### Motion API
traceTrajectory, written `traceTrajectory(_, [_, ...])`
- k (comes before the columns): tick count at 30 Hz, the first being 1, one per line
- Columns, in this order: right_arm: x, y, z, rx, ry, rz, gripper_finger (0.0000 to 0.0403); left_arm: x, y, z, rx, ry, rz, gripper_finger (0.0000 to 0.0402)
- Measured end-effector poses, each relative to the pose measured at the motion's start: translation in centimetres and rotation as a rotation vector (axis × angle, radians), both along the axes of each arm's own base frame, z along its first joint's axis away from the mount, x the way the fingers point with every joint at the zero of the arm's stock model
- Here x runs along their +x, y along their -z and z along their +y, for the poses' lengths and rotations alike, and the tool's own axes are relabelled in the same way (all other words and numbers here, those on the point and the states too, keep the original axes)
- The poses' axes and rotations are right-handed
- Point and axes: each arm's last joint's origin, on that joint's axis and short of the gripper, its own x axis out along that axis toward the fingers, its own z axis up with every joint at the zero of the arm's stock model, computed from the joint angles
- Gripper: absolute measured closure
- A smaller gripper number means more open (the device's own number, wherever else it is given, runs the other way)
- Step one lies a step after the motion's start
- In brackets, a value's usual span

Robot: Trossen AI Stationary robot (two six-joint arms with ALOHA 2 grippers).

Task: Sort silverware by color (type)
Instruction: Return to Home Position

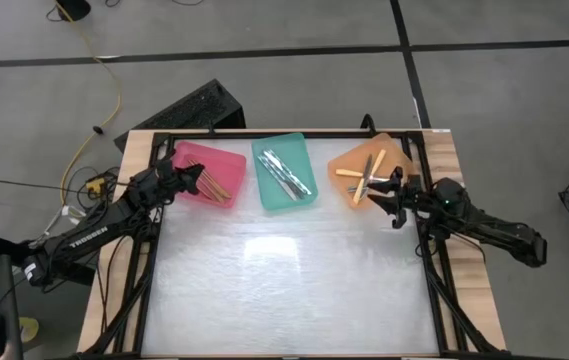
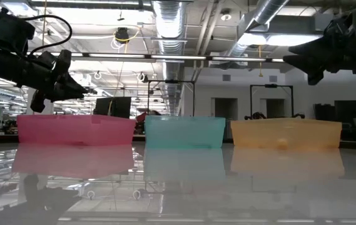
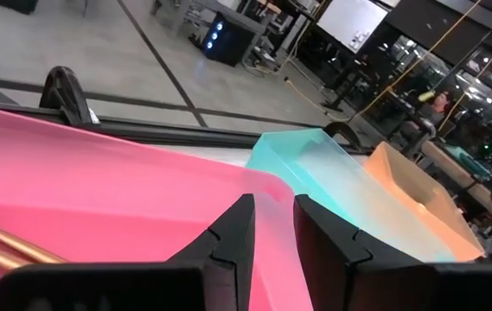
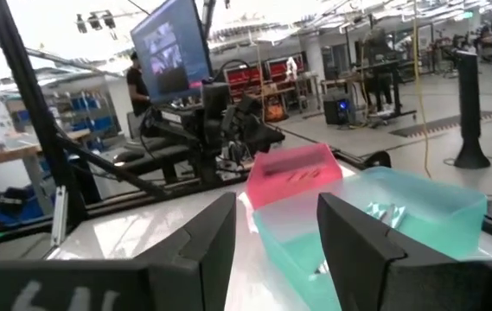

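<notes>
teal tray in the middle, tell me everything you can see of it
The teal tray looks like translucent plastic: rectangular, raised walls, open top, turned slightly askew. It stands flat on the table's far side between the pink tray and orange tray, apart from both. Several silvery utensils lie diagonally inside. The left gripper hangs over the pink tray, the right gripper at the orange one; neither touches it.

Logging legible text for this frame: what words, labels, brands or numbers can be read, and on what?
White lettering along the left arm: too small to read.
White marks on the right wrist housing: cut off by the picture's edge, unreadable.
Monitor: shows an image, no legible words.
Pink tray, teal tray, orange tray: no labels visible.
</notes>
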Motion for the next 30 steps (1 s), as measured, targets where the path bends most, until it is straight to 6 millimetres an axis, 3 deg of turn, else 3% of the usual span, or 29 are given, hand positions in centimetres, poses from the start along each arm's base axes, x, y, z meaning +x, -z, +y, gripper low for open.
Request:
traceTrajectory(6, [-0.1, -0.3, -0.2, 0.194, 0.062, -0.07, 0.0223, 0.1, 0.1, -0.1, -0.078, 0.035, -0.066, 0.0333])
traceTrajectory(10, [-0.2, -0.2, -0.6, 0.21, 0.18, -0.067, 0.0223, 0.1, 0.1, -0.2, -0.153, 0.036, -0.133, 0.0333])
traceTrajectory(14, [-0.3, -0.3, -0.6, 0.318, 0.184, -0.115, 0.0223, 0.1, -0.1, -0.1, -0.229, 0.0, -0.215, 0.0333])
traceTrajectory(16, [-0.4, -1.0, -0.7, 0.293, 0.201, -0.18, 0.0223, 0.1, -0.6, -0.1, -0.196, -0.006, -0.233, 0.0333])
traceTrajectory(23, [-1.3, -3.5, -0.2, 0.105, 0.178, -0.406, 0.0223, -0.2, -6.1, -0.9, 0.27, 0.201, -0.226, 0.0334])
traceTrajectory(26, [-1.1, -3.5, 0.0, 0.071, 0.072, -0.375, 0.0223, -0.5, -6.1, -1.2, 0.284, 0.208, -0.197, 0.0334])
traceTrajectory(30, [-0.9, -3.2, 0.8, -0.055, -0.182, -0.292, 0.0223, -0.7, -4.4, -1.4, 0.223, 0.209, -0.137, 0.0334])
